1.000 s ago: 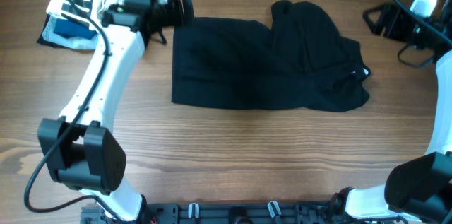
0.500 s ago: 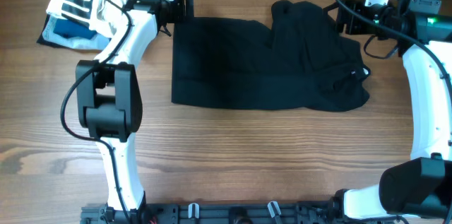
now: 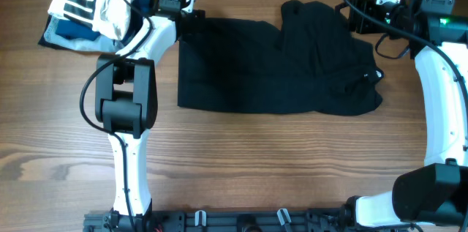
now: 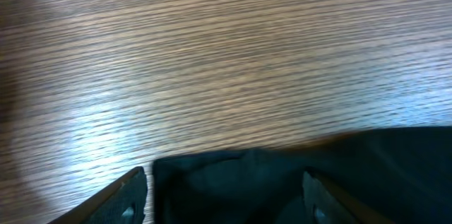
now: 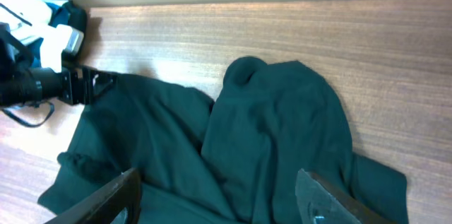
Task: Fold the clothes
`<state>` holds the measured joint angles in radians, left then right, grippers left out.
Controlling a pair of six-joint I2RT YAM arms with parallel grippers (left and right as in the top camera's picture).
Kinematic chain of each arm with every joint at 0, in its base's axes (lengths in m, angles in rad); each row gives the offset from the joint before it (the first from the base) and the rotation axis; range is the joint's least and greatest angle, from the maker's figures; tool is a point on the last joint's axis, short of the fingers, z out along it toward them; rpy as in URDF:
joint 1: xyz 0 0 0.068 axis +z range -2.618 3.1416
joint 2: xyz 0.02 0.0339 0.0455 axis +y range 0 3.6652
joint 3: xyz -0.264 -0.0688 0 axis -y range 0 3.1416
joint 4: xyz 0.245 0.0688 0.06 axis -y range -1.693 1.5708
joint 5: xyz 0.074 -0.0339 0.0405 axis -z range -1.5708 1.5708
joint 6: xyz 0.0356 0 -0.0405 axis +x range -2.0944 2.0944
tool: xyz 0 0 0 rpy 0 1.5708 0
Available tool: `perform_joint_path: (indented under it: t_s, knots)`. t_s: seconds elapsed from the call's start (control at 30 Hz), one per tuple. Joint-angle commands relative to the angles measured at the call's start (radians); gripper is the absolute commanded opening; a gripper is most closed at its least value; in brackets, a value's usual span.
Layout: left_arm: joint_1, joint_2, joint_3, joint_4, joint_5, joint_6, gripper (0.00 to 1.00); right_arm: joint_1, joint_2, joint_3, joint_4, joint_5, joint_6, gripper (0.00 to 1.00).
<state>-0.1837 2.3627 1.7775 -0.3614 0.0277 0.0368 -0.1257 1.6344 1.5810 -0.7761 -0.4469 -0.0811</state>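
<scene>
The black garment [image 3: 270, 64] lies spread on the wooden table, flat on its left and bunched on its right, with a small light logo [image 3: 368, 75] near its right edge. My left gripper [image 3: 196, 15] is open at the garment's top-left corner; in the left wrist view its fingers [image 4: 224, 194] straddle that corner [image 4: 212, 171]. My right gripper [image 3: 349, 14] is open above the garment's top-right part. In the right wrist view its fingers [image 5: 220, 196] frame the bunched fabric [image 5: 275, 125].
A stack of striped, white and blue garments [image 3: 91, 1] sits at the table's top-left corner, just left of the left arm. Both arm bases stand at the front edge [image 3: 241, 217].
My left gripper has shifted right along the top edge onto the garment's top-left corner. My right arm came in from the far right and now holds still.
</scene>
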Motion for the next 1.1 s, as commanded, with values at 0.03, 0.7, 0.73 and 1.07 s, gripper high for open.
perform_joint_path:
  t_s: [0.03,0.7,0.73,1.07]
  knots:
    - [-0.002,0.056,0.01,0.006,-0.011,0.008,0.64,0.005,0.011,0.008,0.027,0.014,-0.012,0.67]
    - [-0.004,-0.112,0.011,-0.236,-0.159,-0.162,0.04,0.005,0.352,0.008,0.522,0.1,0.12,0.53]
    - [-0.005,-0.135,0.011,-0.272,-0.159,-0.166,0.04,0.005,0.422,0.008,0.575,0.099,0.157,0.6]
    - [-0.011,-0.158,0.01,-0.388,-0.159,-0.177,0.04,0.039,0.653,0.008,0.816,0.119,0.189,0.64]
